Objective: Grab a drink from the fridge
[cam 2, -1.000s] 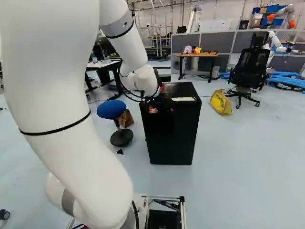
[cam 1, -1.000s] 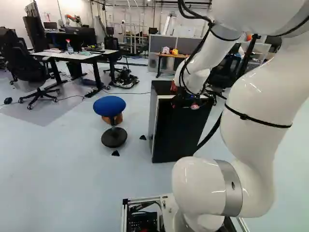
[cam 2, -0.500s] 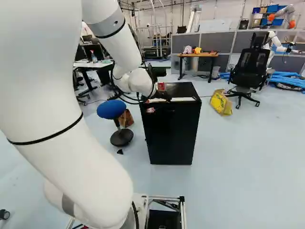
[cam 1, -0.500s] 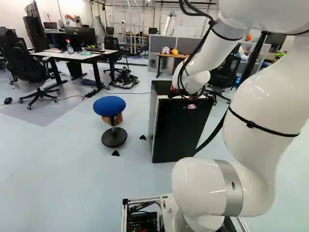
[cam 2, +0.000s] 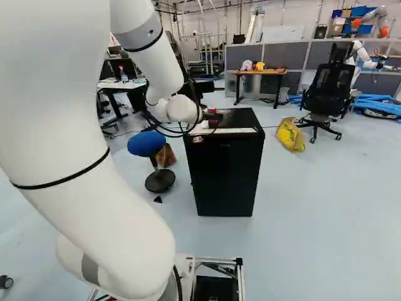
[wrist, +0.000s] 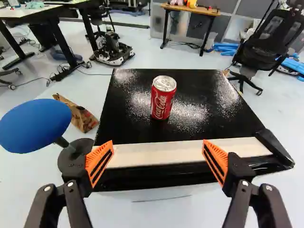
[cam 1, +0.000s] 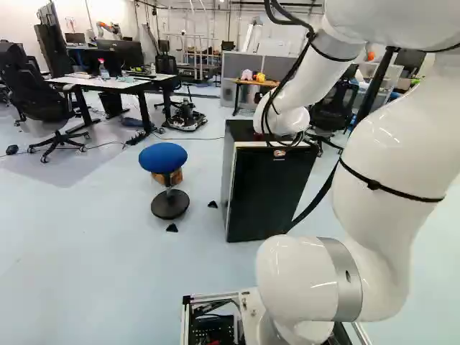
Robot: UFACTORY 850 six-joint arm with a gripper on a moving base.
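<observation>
In the right base view my gripper (cam 2: 213,117) is by the front edge of the black fridge's (cam 2: 225,175) top, partly in front of a red can. The wrist view shows the gripper (wrist: 158,153) open, its orange pads wide apart, nothing between them. Ahead of it the red can (wrist: 162,99) stands upright on the fridge's glossy top (wrist: 137,126), set back from the pale front strip. The fridge door appears closed in both base views; the fridge's inside is hidden. In the left base view the white wrist hides most of the gripper.
A blue stool (cam 1: 163,157) stands beside the fridge, a brown paper bag (wrist: 80,114) near it. Farther off are desks (cam 1: 108,83), a wooden table (cam 2: 260,72), an office chair (cam 2: 327,88), a yellow bag (cam 2: 291,135) and another robot (cam 2: 360,53).
The arm has shifted, and the gripper has risen a little, staying near the height of the fridge's top. Base, fridge and stool stay where they were.
</observation>
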